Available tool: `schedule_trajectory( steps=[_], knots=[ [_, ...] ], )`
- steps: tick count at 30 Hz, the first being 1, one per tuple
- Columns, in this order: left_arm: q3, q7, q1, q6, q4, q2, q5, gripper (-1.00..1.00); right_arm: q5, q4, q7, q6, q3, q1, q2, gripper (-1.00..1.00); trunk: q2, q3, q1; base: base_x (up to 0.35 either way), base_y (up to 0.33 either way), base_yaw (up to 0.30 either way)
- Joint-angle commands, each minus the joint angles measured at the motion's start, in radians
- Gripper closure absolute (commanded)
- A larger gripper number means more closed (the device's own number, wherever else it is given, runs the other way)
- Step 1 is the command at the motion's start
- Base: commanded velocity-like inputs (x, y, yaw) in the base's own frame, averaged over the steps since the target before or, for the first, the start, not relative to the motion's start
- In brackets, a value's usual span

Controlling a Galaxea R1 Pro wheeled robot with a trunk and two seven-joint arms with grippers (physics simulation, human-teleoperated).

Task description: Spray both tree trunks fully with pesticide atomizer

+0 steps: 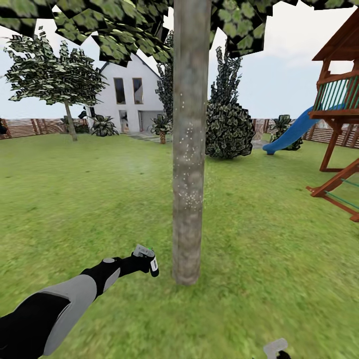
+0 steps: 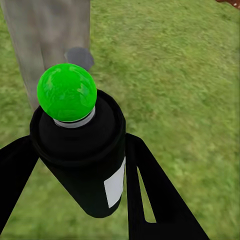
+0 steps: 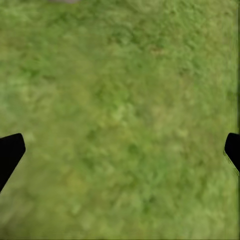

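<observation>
A grey-brown tree trunk (image 1: 189, 144), flecked with pale specks at mid-height, rises from the grass (image 1: 259, 249) just ahead of the left gripper (image 1: 145, 259). The left arm (image 1: 60, 304) reaches forward and low, its gripper clamped on the black pesticide atomizer (image 2: 82, 150), green-capped here. The right gripper (image 3: 120, 150) hangs spread wide over grass.

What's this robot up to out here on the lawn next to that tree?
The robot's left gripper holds a small black spray bottle with a white label and a round top that shows green, aimed at the thick grey-brown tree trunk just ahead. Fine white specks dot the trunk's middle, which looks like spray landing there. The right gripper hangs open over the green grass, holding nothing.
</observation>
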Motion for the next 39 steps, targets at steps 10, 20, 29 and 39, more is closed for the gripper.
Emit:
schedule_trajectory(
  steps=[10,20,29,39],
  knots=[
    [0.002,0.001,0.0,-0.003,-0.002,0.003,-0.002,1.0,-0.002,-0.116,0.043,0.197,-0.001,-0.181,-0.02,-1.0,0.0,0.0,0.0,0.0,0.0,0.0],
    [-0.001,-0.531,0.0,-0.13,-0.004,0.008,-0.005,1.0,-0.048,-0.143,1.13,0.363,-0.003,-0.593,-0.149,-1.0,0.0,0.0,0.0,0.0,0.0,0.0],
    [-0.008,-0.646,0.0,-0.147,-0.005,0.005,-0.009,1.0,-0.051,-0.319,1.349,0.517,0.0,-0.603,0.003,-1.0,0.0,0.0,0.0,0.0,0.0,0.0],
    [-0.02,-0.65,0.0,-0.147,-0.005,-0.013,-0.009,1.0,-0.048,-0.348,1.351,0.556,0.0,-0.607,0.126,1.0,0.0,0.0,0.0,0.0,0.0,0.0]
  ],
)
